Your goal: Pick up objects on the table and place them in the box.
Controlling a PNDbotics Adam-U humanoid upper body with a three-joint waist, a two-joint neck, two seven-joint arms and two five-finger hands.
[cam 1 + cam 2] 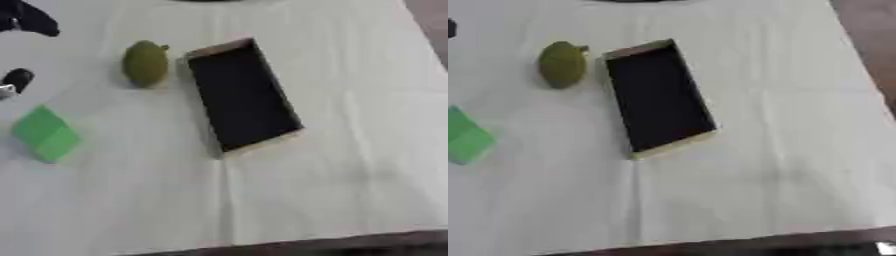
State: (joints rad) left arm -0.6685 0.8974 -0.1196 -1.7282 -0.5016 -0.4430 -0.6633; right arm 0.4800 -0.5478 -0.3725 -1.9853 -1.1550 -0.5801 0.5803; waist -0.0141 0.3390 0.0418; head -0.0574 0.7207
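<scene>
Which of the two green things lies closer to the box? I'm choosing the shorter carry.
The olive-green round fruit, lying just left of the box, almost against its wall. The bright green block sits apart, toward the table's left edge.

Staged tabletop test bench, of the kind found in a robotics lab rather than a home or shop. The table (350, 150) is covered by a plain pale cloth with a visible fold crease, and it ends at a dark floor strip at 6 o'clock. The sparse, prop-like items suggest a set-up trial: a dark-lined box (241, 95) near centre, an olive-green fruit-like object (145, 63) at 11 o'clock, a green block (46, 133) at 9 o'clock.
</scene>
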